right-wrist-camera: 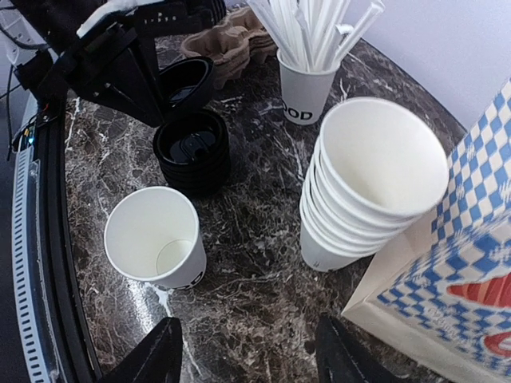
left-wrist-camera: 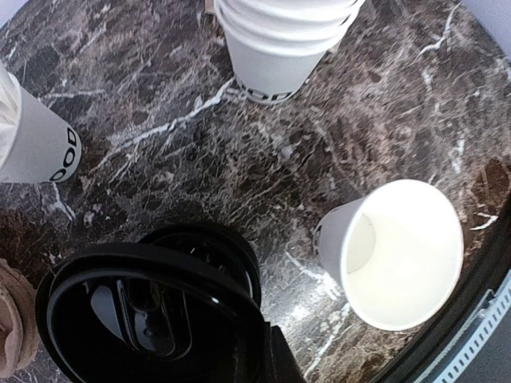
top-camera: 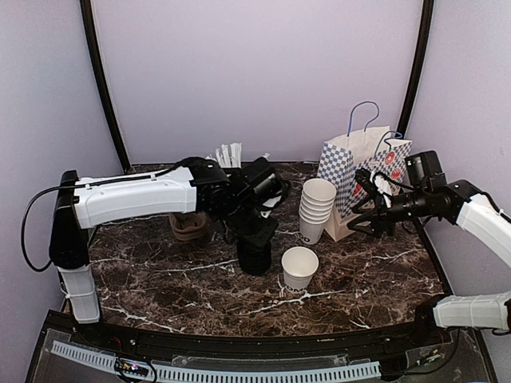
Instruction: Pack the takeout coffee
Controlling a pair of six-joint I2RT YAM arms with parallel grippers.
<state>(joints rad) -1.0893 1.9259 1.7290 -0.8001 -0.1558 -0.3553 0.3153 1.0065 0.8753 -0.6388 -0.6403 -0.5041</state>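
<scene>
The takeout coffee's white paper cup (top-camera: 299,267) stands open and empty at mid-table, also seen in the left wrist view (left-wrist-camera: 399,251) and the right wrist view (right-wrist-camera: 156,235). My left gripper (top-camera: 254,231) is shut on one black lid (left-wrist-camera: 152,311), holding it tilted just above a stack of black lids (right-wrist-camera: 192,148), left of the cup. In the right wrist view the held lid (right-wrist-camera: 184,84) shows clear of the stack. My right gripper (right-wrist-camera: 247,359) hovers open and empty to the right of the cup, beside the bag.
A stack of white cups (top-camera: 317,209) stands right of the lids. Behind it is a blue-checked paper bag (top-camera: 363,171) with handles. A cup of white straws (right-wrist-camera: 307,88) and a brown pulp carrier (top-camera: 190,226) sit at the back left.
</scene>
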